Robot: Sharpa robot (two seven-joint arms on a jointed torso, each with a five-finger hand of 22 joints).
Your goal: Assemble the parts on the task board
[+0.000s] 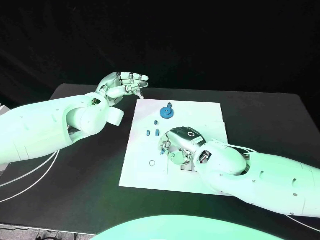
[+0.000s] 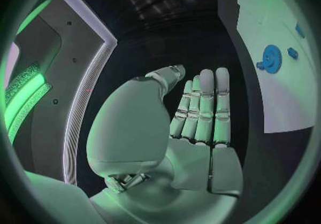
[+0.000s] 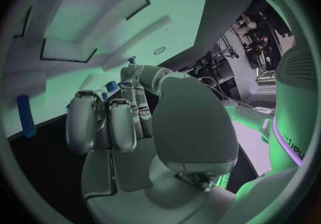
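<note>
The white task board lies mid-table. A blue gear stands near its far edge, also seen as the gear from the left wrist. Small blue parts lie just left of my right hand. That hand bends down over the board's middle, and a small blue part shows between its thumb and curled fingers, pinched there as far as I can see. My left hand is raised off the board's far left corner, its fingers straight and side by side with nothing in them.
Another blue peg lies on the board near its edge. Flat outlines are drawn on the board ahead of the right hand. A small ring mark sits on the board's near left. Black table surrounds the board.
</note>
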